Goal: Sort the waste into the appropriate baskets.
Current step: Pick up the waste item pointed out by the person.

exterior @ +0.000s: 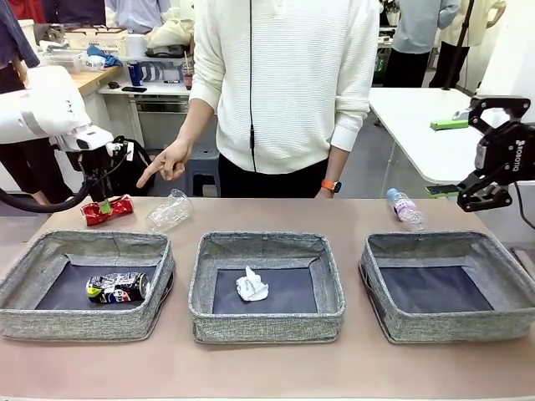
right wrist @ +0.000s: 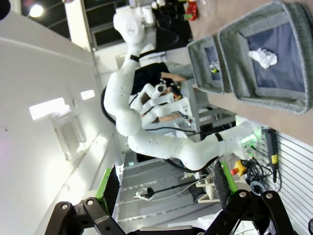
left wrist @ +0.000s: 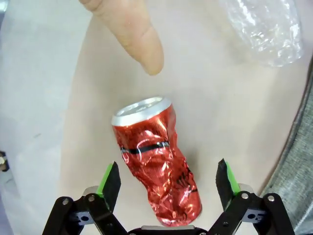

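My left gripper (left wrist: 167,170), open, is poised over the crushed red can (left wrist: 155,156) on the surface (left wrist: 230,112). My right gripper (right wrist: 166,178) is open too. The person's finger (left wrist: 134,36) points nearby, so closing might nip it.

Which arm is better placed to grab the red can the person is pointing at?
Left. The left gripper hangs open directly over the red can, straddling it. The right gripper is raised at the opposite side, near the bottle, far from that can.
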`<action>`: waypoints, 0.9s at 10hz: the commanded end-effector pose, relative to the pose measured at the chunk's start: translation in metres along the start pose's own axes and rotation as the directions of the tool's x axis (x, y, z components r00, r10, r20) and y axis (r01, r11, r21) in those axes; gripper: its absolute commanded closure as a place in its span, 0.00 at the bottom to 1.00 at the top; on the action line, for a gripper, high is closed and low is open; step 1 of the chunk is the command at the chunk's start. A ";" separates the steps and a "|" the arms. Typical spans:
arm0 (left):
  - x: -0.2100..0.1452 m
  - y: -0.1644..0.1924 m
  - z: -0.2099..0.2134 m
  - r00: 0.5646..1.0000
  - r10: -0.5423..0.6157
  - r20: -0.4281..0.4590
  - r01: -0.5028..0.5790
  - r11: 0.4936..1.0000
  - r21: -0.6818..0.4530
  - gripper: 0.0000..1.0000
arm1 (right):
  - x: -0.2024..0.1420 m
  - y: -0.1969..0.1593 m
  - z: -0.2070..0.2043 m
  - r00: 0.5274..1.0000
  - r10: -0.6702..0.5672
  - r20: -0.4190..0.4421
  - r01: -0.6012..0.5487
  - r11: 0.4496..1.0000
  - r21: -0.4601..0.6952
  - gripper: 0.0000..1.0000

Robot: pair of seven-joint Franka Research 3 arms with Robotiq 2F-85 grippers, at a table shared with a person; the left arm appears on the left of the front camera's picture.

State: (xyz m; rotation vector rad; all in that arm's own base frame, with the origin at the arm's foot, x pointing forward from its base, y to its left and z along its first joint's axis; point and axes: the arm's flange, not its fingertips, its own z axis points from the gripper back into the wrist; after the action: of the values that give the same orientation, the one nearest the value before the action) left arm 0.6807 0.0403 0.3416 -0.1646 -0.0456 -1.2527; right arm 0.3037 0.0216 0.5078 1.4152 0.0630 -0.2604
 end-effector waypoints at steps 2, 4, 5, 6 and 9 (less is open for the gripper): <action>0.000 0.012 -0.005 0.999 0.048 -0.018 -0.048 0.999 -0.014 0.00 | 0.001 0.002 0.000 1.000 0.011 -0.006 -0.011 1.000 0.019 0.00; 0.000 0.015 -0.016 0.998 0.040 -0.051 -0.040 0.999 -0.009 0.00 | 0.001 0.002 0.000 1.000 0.011 -0.006 -0.011 1.000 0.019 0.00; 0.002 0.013 -0.017 0.998 0.036 -0.051 -0.037 0.999 -0.014 0.00 | 0.001 0.002 0.000 1.000 0.011 -0.006 -0.011 1.000 0.019 0.00; 0.001 0.013 -0.016 0.998 0.032 -0.050 -0.033 0.999 -0.022 0.00 | 0.001 0.002 0.000 1.000 0.011 -0.006 -0.011 1.000 0.019 0.00; 0.001 0.011 -0.015 0.997 0.041 -0.061 -0.043 0.998 -0.035 0.00 | 0.001 0.002 0.000 1.000 0.011 -0.006 -0.011 1.000 0.019 0.00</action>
State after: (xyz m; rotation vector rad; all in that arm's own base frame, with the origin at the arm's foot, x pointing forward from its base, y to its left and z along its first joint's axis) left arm 0.6878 0.0404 0.3205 -0.1628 0.0050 -1.2366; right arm 0.3037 0.0216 0.5078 1.4152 0.0631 -0.2603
